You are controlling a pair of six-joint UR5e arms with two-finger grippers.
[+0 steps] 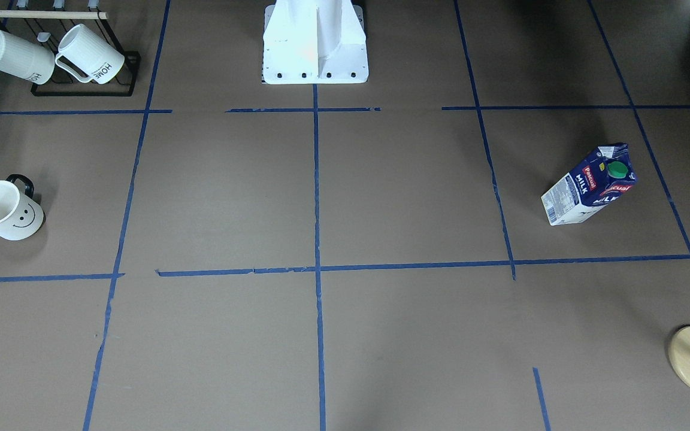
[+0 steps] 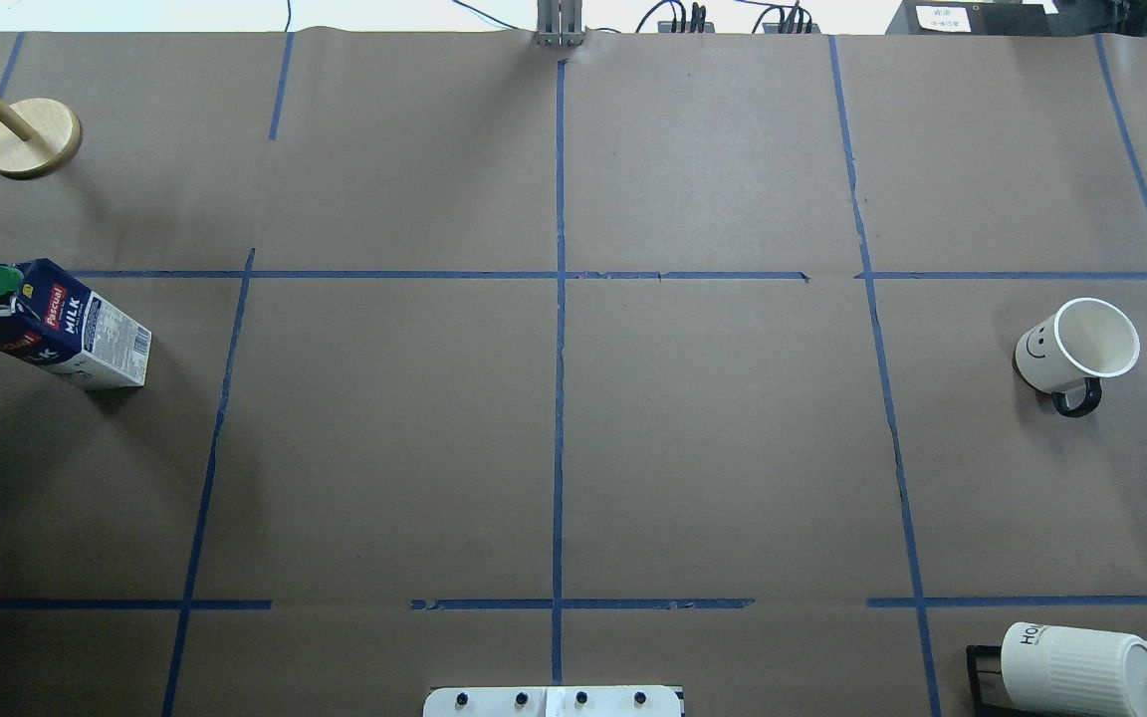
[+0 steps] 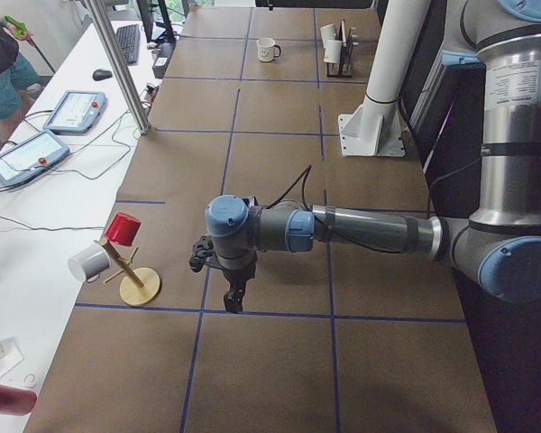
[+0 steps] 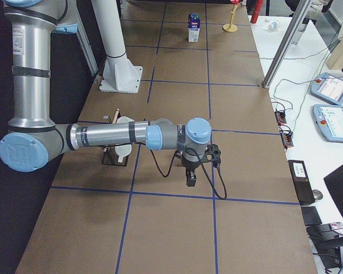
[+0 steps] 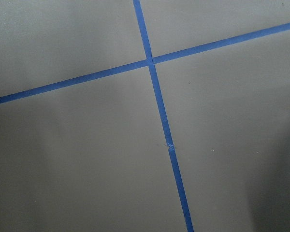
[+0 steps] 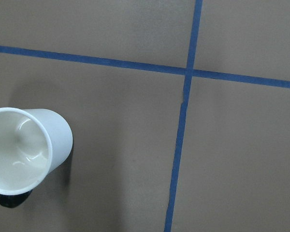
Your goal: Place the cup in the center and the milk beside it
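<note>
One cup [image 1: 3, 209] and one milk carton [image 1: 589, 185] stand upright on the tabletop [image 1: 417, 197], well apart on either side of the pedestal [image 1: 315, 42]. Two ribbed mugs [image 1: 90, 55]. Left tool [image 3: 233, 300], right tool [image 4: 191, 180]: spread cannot be told.

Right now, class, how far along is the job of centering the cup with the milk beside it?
Done: nothing. The cup stands upright far on the robot's right, the milk far on its left, both away from the center. In hand: nothing; the left claw and right claw hang in the air, touching neither. Left: move the cup to the center, then the milk beside it.
</note>
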